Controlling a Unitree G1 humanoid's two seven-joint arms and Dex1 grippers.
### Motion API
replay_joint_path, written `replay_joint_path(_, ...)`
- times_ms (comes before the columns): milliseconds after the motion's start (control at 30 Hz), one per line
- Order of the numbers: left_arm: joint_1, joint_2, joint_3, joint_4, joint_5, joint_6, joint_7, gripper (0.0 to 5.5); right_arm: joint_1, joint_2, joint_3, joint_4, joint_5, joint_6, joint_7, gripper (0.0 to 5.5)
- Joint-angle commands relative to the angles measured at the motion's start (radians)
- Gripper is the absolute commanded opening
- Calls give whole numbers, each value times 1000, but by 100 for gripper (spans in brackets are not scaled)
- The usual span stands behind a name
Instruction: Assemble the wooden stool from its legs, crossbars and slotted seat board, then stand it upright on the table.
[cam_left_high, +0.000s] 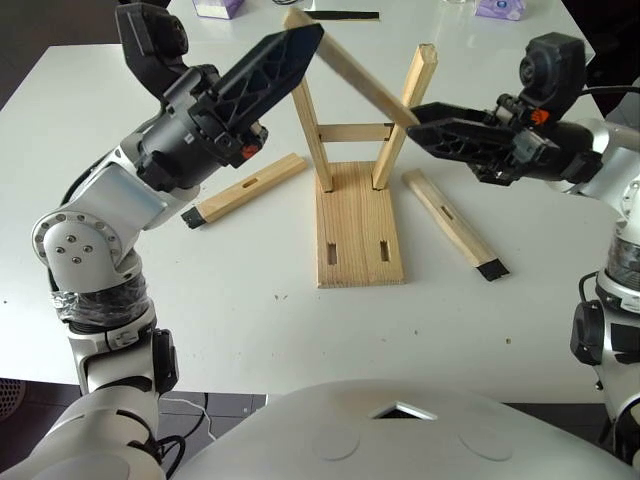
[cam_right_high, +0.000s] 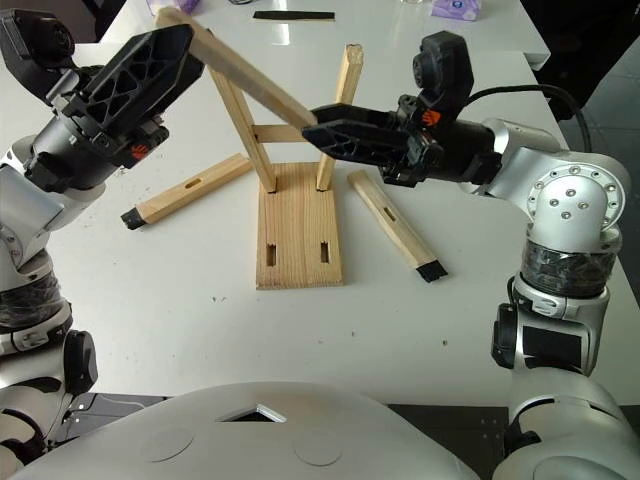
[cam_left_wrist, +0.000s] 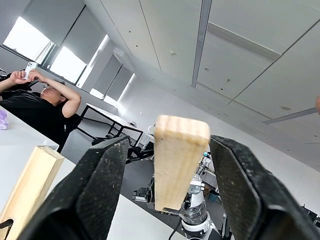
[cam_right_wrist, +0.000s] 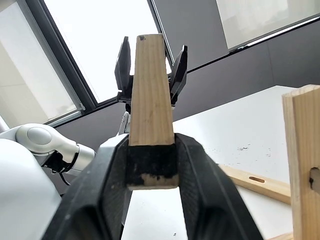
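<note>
The slotted seat board (cam_left_high: 358, 225) lies flat at the table's middle. Two legs (cam_left_high: 312, 125) (cam_left_high: 405, 110) stand in its far slots, joined by a crossbar (cam_left_high: 352, 132). A second crossbar (cam_left_high: 355, 80) slants through the air above them. My right gripper (cam_left_high: 415, 115) is shut on its black-tipped lower end (cam_right_wrist: 151, 167). My left gripper (cam_left_high: 300, 40) sits at the crossbar's raised end (cam_left_wrist: 180, 160), its fingers (cam_left_wrist: 100, 195) open with small gaps on both sides of the wood. Two loose slotted pieces lie on the table, one (cam_left_high: 248, 188) left of the board and one (cam_left_high: 452, 222) right of it.
Two purple boxes (cam_left_high: 218, 8) (cam_left_high: 498, 8) and a black strip (cam_left_high: 345, 15) sit along the table's far edge. White table surface (cam_left_high: 250, 300) stretches in front of the board to the near edge.
</note>
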Motion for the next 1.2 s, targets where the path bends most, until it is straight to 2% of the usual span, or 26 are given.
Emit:
replay_joint_path(33,-9,16,-8,-2,14,7,-27,292,-8,-13,16,-1,-2,21,6,130)
replay_joint_path(267,0,18,-21,-12,34,12,-51,292,-7,1,29,-2,-1,26,-6,130)
replay_joint_path(633,-19,20,-28,-27,100,1,-82,132,-11,5,47,3,-30,17,12,130)
replay_joint_path(967,-13,20,-14,-29,155,-26,-114,132,-8,15,49,15,-86,-46,25,130)
replay_joint_path(1000,-11,18,-15,-28,163,-29,-116,132,-2,17,54,9,-103,-70,46,167)
replay_joint_path(1200,0,35,-10,-15,223,-33,-151,132,52,27,88,-3,-217,-168,63,254)
